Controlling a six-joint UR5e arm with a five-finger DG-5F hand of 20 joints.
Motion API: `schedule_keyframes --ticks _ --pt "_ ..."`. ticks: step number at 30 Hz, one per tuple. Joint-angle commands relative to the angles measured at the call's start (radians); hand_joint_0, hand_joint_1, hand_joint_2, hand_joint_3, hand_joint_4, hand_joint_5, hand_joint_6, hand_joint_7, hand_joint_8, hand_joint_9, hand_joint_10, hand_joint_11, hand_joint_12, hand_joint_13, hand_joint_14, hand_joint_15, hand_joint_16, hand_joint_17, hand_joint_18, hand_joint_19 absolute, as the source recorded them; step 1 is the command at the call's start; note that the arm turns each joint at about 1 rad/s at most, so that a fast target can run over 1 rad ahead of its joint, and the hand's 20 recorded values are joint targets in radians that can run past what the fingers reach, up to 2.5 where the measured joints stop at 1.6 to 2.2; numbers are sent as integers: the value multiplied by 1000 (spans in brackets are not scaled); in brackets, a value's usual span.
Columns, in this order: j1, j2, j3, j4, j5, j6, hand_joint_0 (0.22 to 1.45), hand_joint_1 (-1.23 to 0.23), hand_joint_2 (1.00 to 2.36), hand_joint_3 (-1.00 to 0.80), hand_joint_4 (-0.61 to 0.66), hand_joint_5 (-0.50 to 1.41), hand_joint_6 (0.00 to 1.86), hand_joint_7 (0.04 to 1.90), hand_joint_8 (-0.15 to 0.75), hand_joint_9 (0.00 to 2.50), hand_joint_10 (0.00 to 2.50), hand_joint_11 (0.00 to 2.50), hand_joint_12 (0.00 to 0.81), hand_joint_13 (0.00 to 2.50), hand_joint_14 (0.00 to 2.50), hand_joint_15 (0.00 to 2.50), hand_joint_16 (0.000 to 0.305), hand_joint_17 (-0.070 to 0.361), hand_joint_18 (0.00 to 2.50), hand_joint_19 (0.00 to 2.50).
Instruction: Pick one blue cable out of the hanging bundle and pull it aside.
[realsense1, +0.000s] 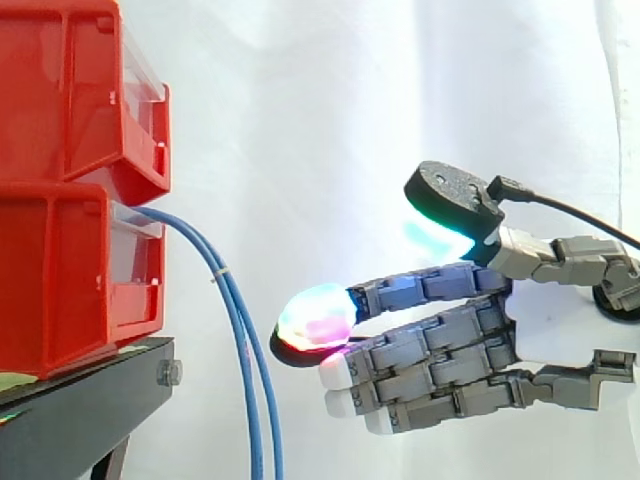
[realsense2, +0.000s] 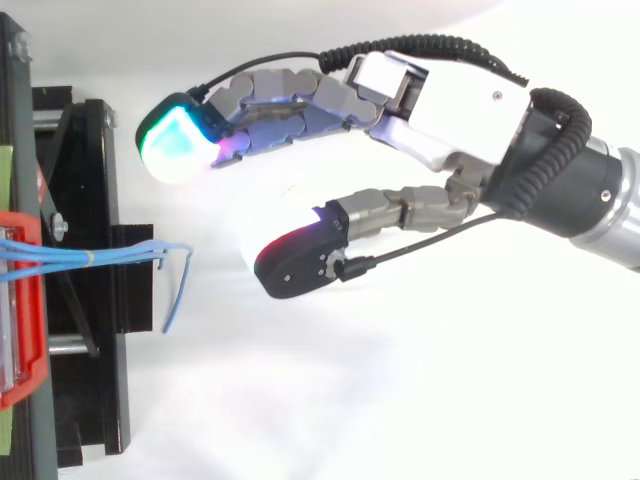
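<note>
Seen from the side, blue cables (realsense1: 245, 340) hanging from the lower red bin (realsense1: 60, 270), hand (realsense1: 560, 330) near them (not touching), fingers straight, spread, holding nothing, seen from above, cables draped over the black stand (realsense2: 90, 380), hand well to their right, open.

A black stand (realsense1: 95, 405) carries everything. A red bin (realsense1: 55, 275) sits directly on its top, its front close to the stand's front edge. A second red bin (realsense1: 70, 90) is stacked on the first. A bolt (realsense1: 168, 374) shows on the stand's front corner.
</note>
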Motion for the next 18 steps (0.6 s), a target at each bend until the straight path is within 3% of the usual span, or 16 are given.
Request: schedule_keyframes --ticks 1,4,8,10,11,13,16,18 --pt "6 -5 3 4 1 -6 466 -655 1000 -500 236 -187 502 719 263 619 5 156 279 570 8 206 35 79 371 155" --pt "9 -62 18 49 -2 5 467 -651 1000 -500 239 -186 502 721 263 623 4 165 278 574 8 203 35 79 371 155" --pt "9 -86 49 55 -2 20 468 -648 1000 -500 243 -183 502 719 263 624 5 158 277 582 8 209 35 79 371 149" --pt "6 -122 89 49 -2 21 468 -648 1000 -500 250 -182 502 718 265 626 5 158 278 585 9 216 35 79 372 150" --pt "2 -165 130 52 -11 38 468 -647 1000 -500 249 -179 502 719 264 626 5 163 279 586 8 217 35 79 373 148" --pt "-3 -194 167 53 -34 64 468 -647 1000 -500 252 -178 502 720 264 631 5 165 278 589 8 217 35 79 372 155" --pt "-6 -209 203 52 -66 77 468 -646 1000 -500 262 -171 502 736 265 634 5 159 279 600 9 220 35 79 374 154" --pt "-6 -209 203 53 -74 72 469 -645 1000 -500 265 -167 502 748 265 636 4 156 279 603 9 224 35 79 376 156"
